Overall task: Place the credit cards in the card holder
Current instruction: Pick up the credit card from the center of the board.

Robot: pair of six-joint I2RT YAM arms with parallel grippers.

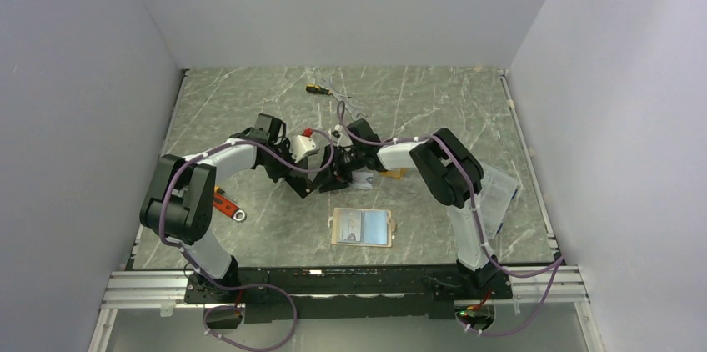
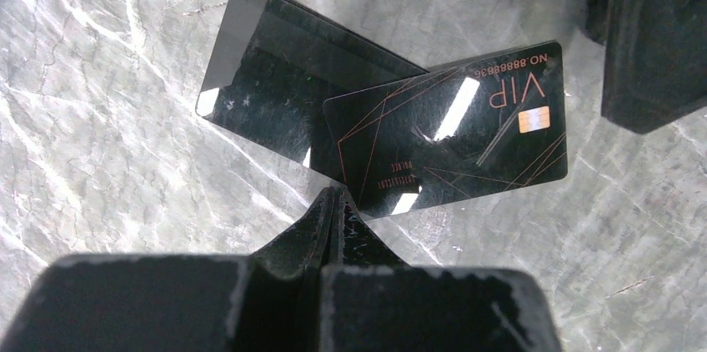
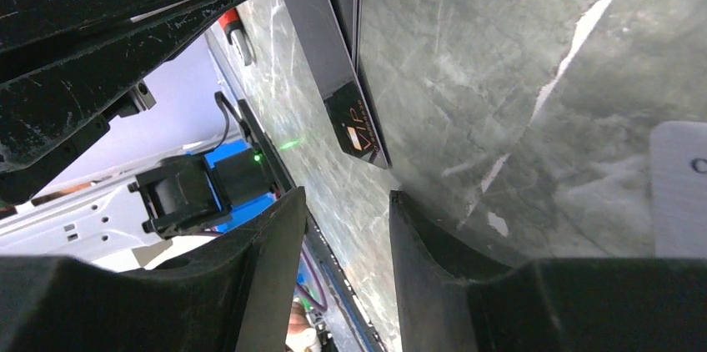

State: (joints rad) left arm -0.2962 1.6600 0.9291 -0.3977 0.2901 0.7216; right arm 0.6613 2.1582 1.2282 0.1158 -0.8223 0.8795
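Observation:
The card holder (image 1: 337,228) lies open and flat near the table's front, tan-rimmed with bluish panels. My left gripper (image 1: 330,173) (image 2: 338,195) is shut on one corner of the black card (image 2: 450,131), which reads VIP and has a gold chip. A dark glossy card sits partly under it. My right gripper (image 1: 353,165) (image 3: 346,210) is open and empty, close beside the black card (image 3: 357,123). A silver-grey card (image 1: 363,183) and an orange card (image 1: 395,173) lie by the grippers.
A clear plastic pouch (image 1: 493,193) lies at the right under the right arm. An orange-handled tool (image 1: 225,203) lies at the left, and a screwdriver (image 1: 315,89) at the back. White walls close in three sides.

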